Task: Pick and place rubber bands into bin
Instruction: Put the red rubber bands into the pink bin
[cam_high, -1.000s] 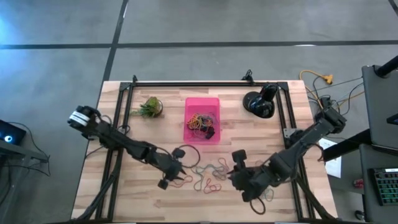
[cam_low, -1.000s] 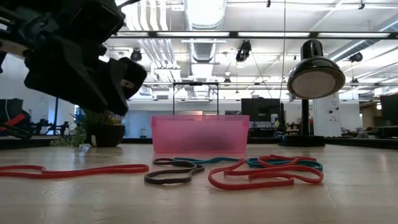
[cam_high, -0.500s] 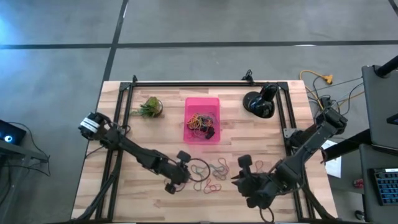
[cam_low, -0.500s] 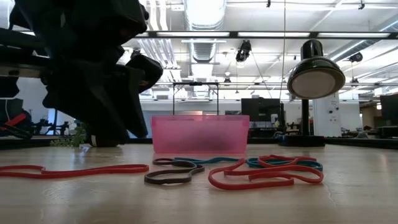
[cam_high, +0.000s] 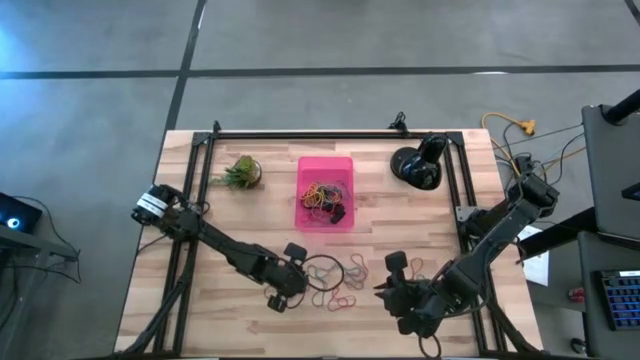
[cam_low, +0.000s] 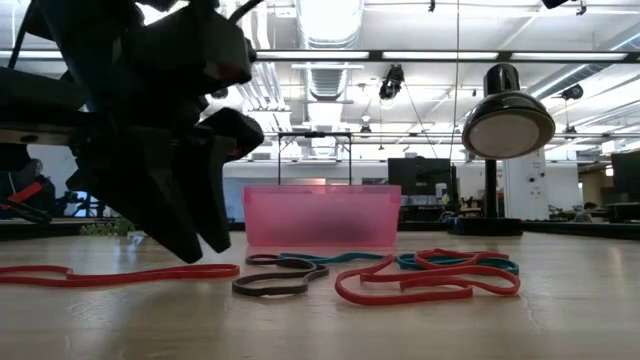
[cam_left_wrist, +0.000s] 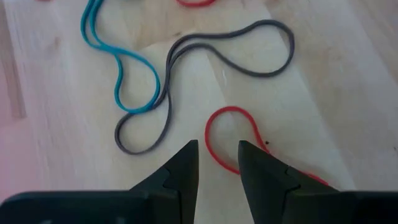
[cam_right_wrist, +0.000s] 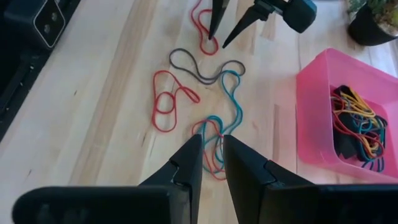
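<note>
The pink bin (cam_high: 308, 190) stands at the table's middle far side with several rubber bands (cam_right_wrist: 356, 126) in it. More bands (cam_high: 343, 285) in red, teal and grey lie loose on the wood between my grippers. My left gripper (cam_left_wrist: 217, 158) is open and low over them; its fingertips stand on either side of one end of a red band (cam_left_wrist: 230, 109). It also shows in the right wrist view (cam_right_wrist: 219, 42). My right gripper (cam_right_wrist: 211, 146) is open by a narrow gap and empty, above the table near the bands' right side.
A small potted plant (cam_high: 238, 172) stands left of the bin and a round black lamp (cam_high: 415, 165) right of it. Black rails (cam_high: 330, 133) run along the table's far edge and sides. Bare wood lies along the near edge.
My left gripper has gone down and a little toward the table's right edge, still at the left side of the loose bands. My right gripper has drawn back a little toward the near edge. The bands have stayed in place.
</note>
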